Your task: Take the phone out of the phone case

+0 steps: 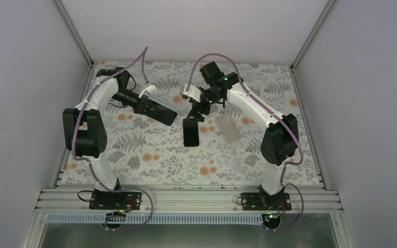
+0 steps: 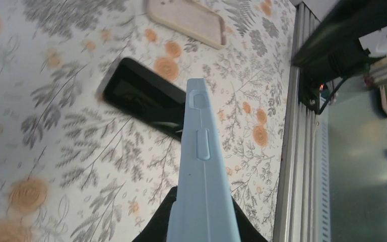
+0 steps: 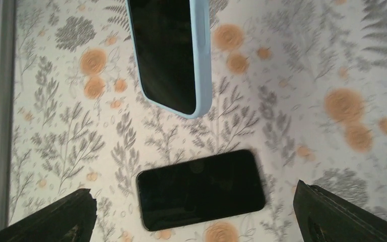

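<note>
Soft even light; the phone [image 3: 200,187] shows slight motion blur.

1. left gripper [image 1: 149,107] clamps phone case [image 1: 165,114]; dark slab sticks out past its fingers, tilted, off the mat.
2. black phone [image 1: 191,133] lies on floral mat [image 1: 134,155], just under right gripper [image 1: 196,111].
3. pale case [image 1: 229,128] lies flat, near right gripper's right side.

A floral-patterned table cover [image 1: 150,155] spans the work area. A pale beige case [image 1: 229,128] lies flat right of centre. Aluminium rails [image 1: 186,199] border the near edge.
</note>
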You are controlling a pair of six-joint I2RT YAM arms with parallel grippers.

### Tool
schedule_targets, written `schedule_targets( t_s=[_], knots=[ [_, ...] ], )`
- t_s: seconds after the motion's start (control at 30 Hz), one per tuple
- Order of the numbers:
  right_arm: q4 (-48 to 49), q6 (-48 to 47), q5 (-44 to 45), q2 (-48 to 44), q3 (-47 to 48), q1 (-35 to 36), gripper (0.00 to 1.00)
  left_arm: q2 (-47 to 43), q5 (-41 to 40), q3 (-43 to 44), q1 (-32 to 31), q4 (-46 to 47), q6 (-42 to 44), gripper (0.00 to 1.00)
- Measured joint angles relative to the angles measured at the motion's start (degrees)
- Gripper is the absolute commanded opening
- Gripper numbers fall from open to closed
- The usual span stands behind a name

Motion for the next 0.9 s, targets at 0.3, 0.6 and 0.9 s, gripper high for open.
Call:
schedule_targets(
  t_s=[0.3, 0.6, 0.9],
  knots=[
    [1.4, -2.7, -4.4, -0.4, -8.2, -0.1, 1.0, -7.4, -1.8, 0.4, -11.7, -0.4, 3.7, 0.02],
    [1.2, -4.4, -6.2, 0.1, -8.1, -1.0, 0.98, -9.1, -4.3, -0.2, -14.1, 0.9, 4.7, 0.02],
    [-4.0, -10.2, -9.9, 2.7, -6.4, -2.7, 0.95, -11.5, -6.0, -0.9, -14.9, 1.3, 5.7, 0.02]
  ],
)
